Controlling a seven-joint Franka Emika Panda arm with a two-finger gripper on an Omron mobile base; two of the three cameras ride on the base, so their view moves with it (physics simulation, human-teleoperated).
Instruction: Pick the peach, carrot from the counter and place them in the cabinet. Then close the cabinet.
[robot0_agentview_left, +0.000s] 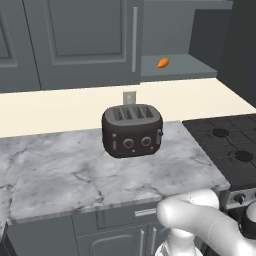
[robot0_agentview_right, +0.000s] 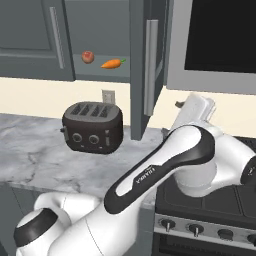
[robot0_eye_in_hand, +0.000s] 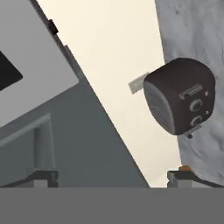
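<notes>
Orange on grey is the first thing I check: the carrot (robot0_agentview_right: 112, 63) lies on the shelf inside the cabinet (robot0_agentview_right: 30, 35), and the peach (robot0_agentview_right: 88, 56) sits just beside it, further in on the same shelf. So both pieces look to be put away already, and my read is that only the closing is left.

From the right base view, the cabinet door (robot0_agentview_right: 146, 65) stands swung out, edge-on to the camera, its silver bar handle (robot0_agentview_right: 149, 67) facing my side. I've got the arm reared up beside it, and the gripper (robot0_eye_in_hand: 113, 178) sits right next to the door's lower end. The hand view makes sense of that: the door panel looms on one side, the toaster (robot0_eye_in_hand: 180, 95) and the counter (robot0_eye_in_hand: 197, 26) on the other. The fingertips (robot0_eye_in_hand: 43, 178) sit wide apart with nothing between them, so the jaws are spread and empty.

I'd guess that position is for getting behind the door's free edge and pushing it shut. Main risk is clipping the handle rather than pushing the panel.
</notes>
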